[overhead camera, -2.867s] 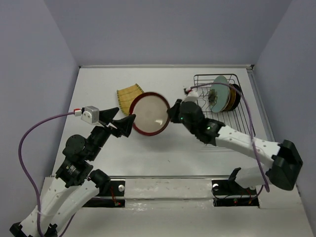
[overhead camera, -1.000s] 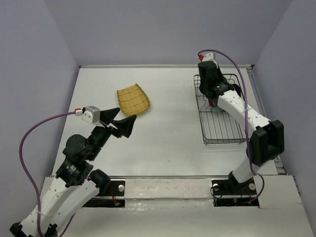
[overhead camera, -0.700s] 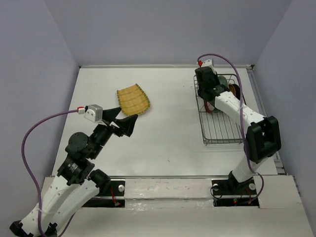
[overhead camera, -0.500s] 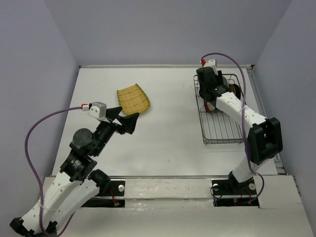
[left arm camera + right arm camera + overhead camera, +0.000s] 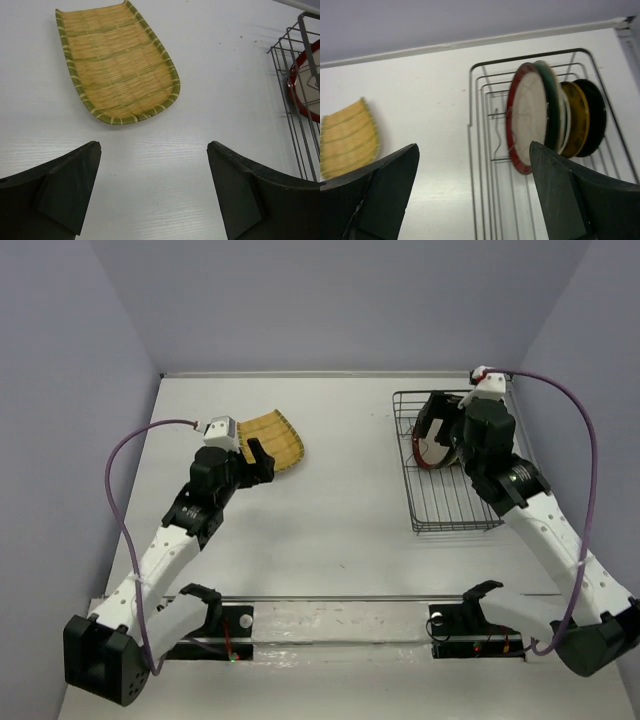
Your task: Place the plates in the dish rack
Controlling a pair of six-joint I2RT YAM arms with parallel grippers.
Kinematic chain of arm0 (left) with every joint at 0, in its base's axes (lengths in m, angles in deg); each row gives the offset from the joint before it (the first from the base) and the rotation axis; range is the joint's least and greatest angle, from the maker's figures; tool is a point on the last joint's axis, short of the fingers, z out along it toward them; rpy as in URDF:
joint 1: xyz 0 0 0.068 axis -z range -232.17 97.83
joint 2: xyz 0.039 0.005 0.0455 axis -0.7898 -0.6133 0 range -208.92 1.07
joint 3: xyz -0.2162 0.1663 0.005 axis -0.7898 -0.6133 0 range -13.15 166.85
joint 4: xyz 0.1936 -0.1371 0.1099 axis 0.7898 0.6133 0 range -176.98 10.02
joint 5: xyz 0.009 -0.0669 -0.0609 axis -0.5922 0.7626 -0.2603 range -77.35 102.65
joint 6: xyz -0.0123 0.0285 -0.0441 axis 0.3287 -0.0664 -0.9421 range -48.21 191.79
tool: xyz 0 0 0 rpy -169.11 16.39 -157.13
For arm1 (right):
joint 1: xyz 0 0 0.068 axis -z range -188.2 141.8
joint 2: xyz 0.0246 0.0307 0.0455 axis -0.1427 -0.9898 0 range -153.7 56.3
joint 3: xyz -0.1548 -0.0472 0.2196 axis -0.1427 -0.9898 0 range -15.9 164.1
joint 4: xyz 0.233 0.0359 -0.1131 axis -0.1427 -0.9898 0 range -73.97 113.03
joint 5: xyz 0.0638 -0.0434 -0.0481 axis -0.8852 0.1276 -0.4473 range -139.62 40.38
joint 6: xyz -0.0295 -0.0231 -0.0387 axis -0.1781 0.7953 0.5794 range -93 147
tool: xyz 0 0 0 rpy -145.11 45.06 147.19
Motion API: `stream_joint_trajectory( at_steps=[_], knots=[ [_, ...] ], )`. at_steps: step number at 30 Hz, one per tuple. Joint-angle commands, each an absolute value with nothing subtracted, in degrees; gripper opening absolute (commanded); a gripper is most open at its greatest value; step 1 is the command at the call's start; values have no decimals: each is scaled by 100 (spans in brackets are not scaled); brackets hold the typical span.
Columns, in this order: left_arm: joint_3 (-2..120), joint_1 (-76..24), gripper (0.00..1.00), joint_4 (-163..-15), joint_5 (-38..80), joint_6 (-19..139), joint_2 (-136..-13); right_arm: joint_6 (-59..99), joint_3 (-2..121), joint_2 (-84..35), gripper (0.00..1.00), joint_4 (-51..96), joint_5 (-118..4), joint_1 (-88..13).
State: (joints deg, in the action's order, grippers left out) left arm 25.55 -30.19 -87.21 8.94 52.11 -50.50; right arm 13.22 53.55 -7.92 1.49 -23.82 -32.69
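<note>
The yellow plate [image 5: 117, 65] is lying on the table [image 5: 225, 60], upper left in the left wrist view. The other plates [image 5: 530, 120] are standing upright in the dish rack [image 5: 450, 505], upper right overhead. The left gripper [image 5: 152, 150] and right gripper [image 5: 473, 150] are hanging with jaws apart, holding nothing.

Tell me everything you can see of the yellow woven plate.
The yellow plate is a squarish tray, seemingly woven bamboo, ribbed across, with a green-and-pale bound rim turned up. It lies flat, face up, on the white table, outside the dish rack. Nothing touches it; the open left gripper is well above the table.
</note>
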Motion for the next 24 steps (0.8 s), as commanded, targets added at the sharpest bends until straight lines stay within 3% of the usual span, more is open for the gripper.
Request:
stream_joint_trajectory(
  at_steps=[1, 6, 16, 23, 24],
  knots=[
    [2781, -3783, 98, -9120, 1765, 4657, -5665, 477, 4502, 56, 96, 694, -3923, -3422],
    [2693, -4670, 92, -9443, 2142, 4156, -6624, -147, 3359, 1119, 93, 1370, -5118, -3474],
    [3588, -4936, 83, -10131, 1799, 4015, -8565, -359, 2480, 1771, 91, 1626, -5990, -3589],
    [4090, -4927, 65, -10473, 2310, 3944, -9963, -324, 2260, 1843, 89, 1591, -6175, -3589],
    [4151, -4927, 55, -10509, 2310, 3953, -10026, -306, 2242, 1816, 89, 1600, -6184, -3589]
  ],
)
